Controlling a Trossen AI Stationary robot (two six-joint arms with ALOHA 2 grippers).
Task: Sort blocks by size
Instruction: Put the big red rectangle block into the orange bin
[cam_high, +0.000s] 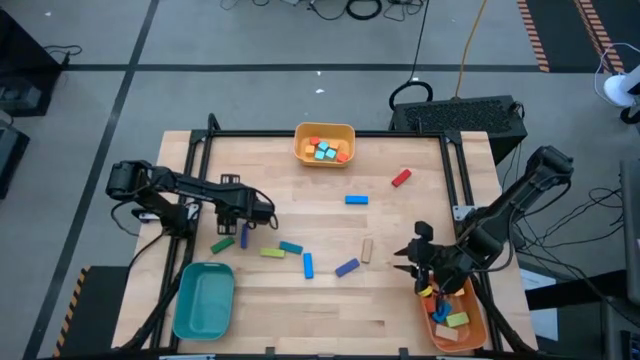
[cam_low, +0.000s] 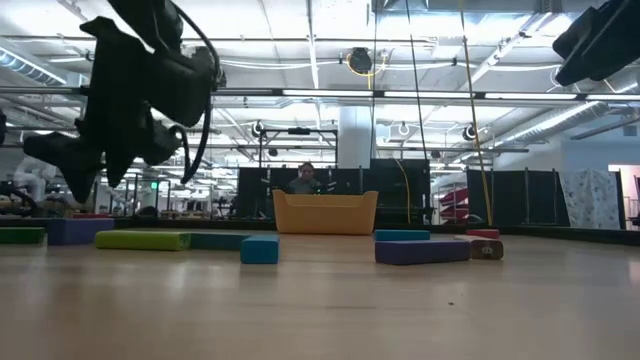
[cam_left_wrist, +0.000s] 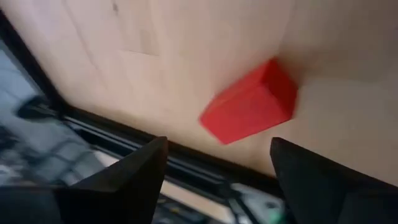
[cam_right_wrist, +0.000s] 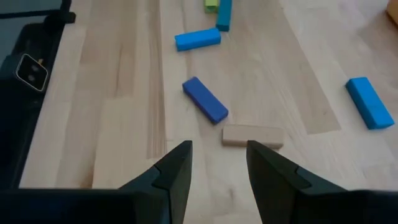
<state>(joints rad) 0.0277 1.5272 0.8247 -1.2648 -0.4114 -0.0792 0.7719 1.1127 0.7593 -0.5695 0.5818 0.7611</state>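
Loose blocks lie flat on the wooden table: a red one, a blue one, green, yellow-green, teal, two more blue and a tan one. My left gripper hangs open over the table's left part. In the left wrist view a red block lies on the wood just beyond the open left gripper. My right gripper stands open at the right, with the tan block just ahead of the fingertips.
A yellow tray with small blocks stands at the far edge. A teal tray sits at the near left and an orange tray with blocks at the near right. A black frame borders the table.
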